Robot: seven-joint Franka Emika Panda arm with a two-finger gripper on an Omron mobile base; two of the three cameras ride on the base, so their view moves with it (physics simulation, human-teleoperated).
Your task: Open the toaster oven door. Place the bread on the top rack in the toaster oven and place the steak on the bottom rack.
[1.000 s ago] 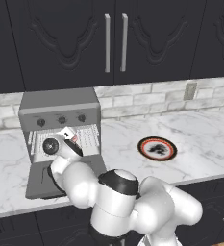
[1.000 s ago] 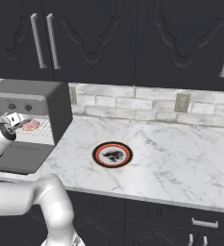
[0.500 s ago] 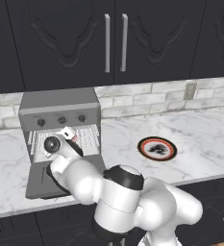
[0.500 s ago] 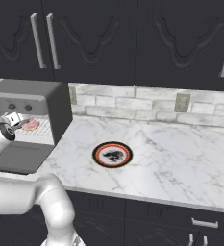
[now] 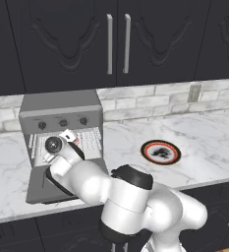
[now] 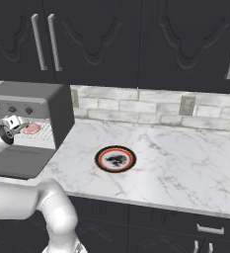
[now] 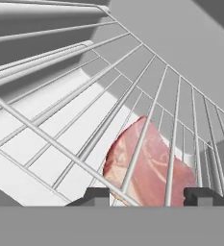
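toaster oven [image 5: 62,106] at the left of the marble counter [image 5: 204,133], under the dark wall cabinets [image 5: 116,42]. toaster oven door [image 5: 47,184] folded down flat in front of the oven, resting over the counter. gripper [image 5: 69,137] reaching into the open mouth of the oven, just below the row of small knobs [image 5: 63,123]. in the right base view, gripper [image 6: 14,122] at the oven opening, with the steak [image 6: 31,128] just beside it inside, on a light wire rack [image 6: 42,131]. which of the racks, cannot tell.

in the hand view, steak [image 7: 149,168] close in front of the gripper [image 7: 149,196], seen through the thin rods of a wire rack [image 7: 60,125], lying behind those rods. two dark finger tips [image 7: 98,195] standing apart, one at each side of the steak, at a medium width. holding the steak or only standing around it, cannot tell.

red-rimmed plate [image 5: 160,151] on the counter to the right of the oven, well apart from it, with a dark pattern in the middle. wall outlet [image 5: 194,92] on the light brick backsplash [image 5: 145,101] behind.
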